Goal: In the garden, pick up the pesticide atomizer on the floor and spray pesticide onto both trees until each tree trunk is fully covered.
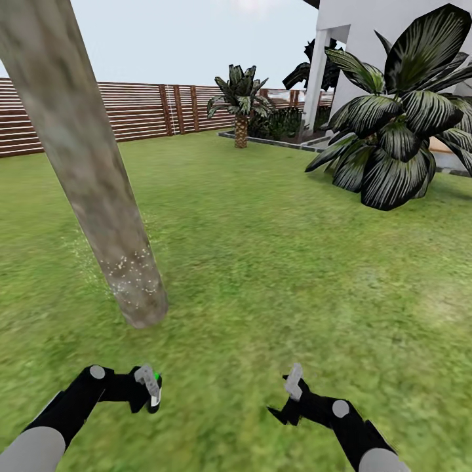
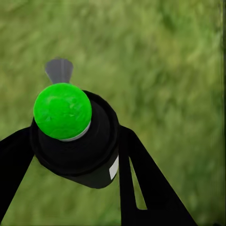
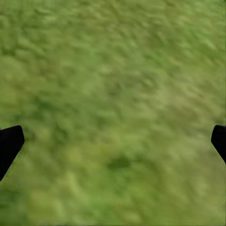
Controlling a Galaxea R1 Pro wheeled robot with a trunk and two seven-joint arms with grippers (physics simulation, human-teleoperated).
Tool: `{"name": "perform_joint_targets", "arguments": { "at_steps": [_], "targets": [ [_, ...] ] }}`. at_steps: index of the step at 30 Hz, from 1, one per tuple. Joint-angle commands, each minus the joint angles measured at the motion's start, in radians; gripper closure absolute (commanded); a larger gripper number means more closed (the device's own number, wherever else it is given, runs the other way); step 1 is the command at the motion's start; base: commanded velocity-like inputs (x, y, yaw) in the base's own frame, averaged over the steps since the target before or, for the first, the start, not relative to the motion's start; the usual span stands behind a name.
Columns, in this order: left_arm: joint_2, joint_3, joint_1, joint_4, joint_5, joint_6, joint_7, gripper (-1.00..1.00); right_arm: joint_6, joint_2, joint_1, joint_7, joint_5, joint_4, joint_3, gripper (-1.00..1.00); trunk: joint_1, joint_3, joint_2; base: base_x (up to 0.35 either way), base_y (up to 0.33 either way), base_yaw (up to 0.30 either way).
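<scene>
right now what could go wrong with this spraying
1. The white specks sit low on the trunk near its base, so the bare upper part may be left uncovered.
2. The atomizer, green-topped here, sits between the left gripper fingers; if it slips, it drops on the lawn.
3. The right gripper hangs open, holding nothing.

Your left gripper (image 2: pixel 75 155) is closed on the pesticide atomizer (image 2: pixel 77 146), one black finger (image 2: pixel 150 188) pressed against each side of the dark bottle body. Its top (image 2: pixel 62 111) reads bright green and faces the camera. A small grey tab (image 2: pixel 59 70) protrudes beyond it. Blurred lawn (image 2: pixel 165 70) lies behind.
</scene>
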Motion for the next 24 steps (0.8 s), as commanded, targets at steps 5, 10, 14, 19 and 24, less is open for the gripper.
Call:
{"name": "perform_joint_targets", "arguments": {
  "at_steps": [5, 10, 14, 19, 24],
  "targets": [
    [-0.004, -0.012, 0.001, 0.003, -0.009, 0.007, -0.016, 1.0, -0.004, 0.028, -0.001, 0.019, 0.082, -0.004, 0.059, 1.0, 0.0, -0.001, 0.0, 0.0, 0.0, 0.0],
    [-0.004, -0.239, 0.001, 0.049, -0.009, 0.008, -0.023, 1.0, -0.004, 0.084, -0.001, 0.07, 0.09, -0.006, 0.07, 1.0, 0.0, -0.001, 0.0, 0.0, 0.0, 0.0],
    [-0.03, -0.257, 0.001, 0.063, -0.013, 0.007, -0.023, 1.0, -0.004, 0.093, -0.002, 0.117, 0.088, -0.007, 0.179, 1.0, 0.0, -0.001, 0.0, 0.0, 0.0, 0.0],
    [-0.079, -0.297, -0.001, 0.062, -0.046, 0.011, -0.019, 1.0, -0.006, 0.105, -0.002, 0.128, 0.088, -0.008, 0.193, 1.0, 0.0, -0.001, 0.0, 0.0, 0.0, 0.0],
    [-0.115, -0.328, -0.002, 0.063, -0.077, 0.012, -0.013, 1.0, -0.006, 0.116, -0.002, 0.134, 0.087, -0.011, 0.194, 1.0, 0.0, -0.001, 0.0, 0.0, 0.0, 0.0]
  ]
}}
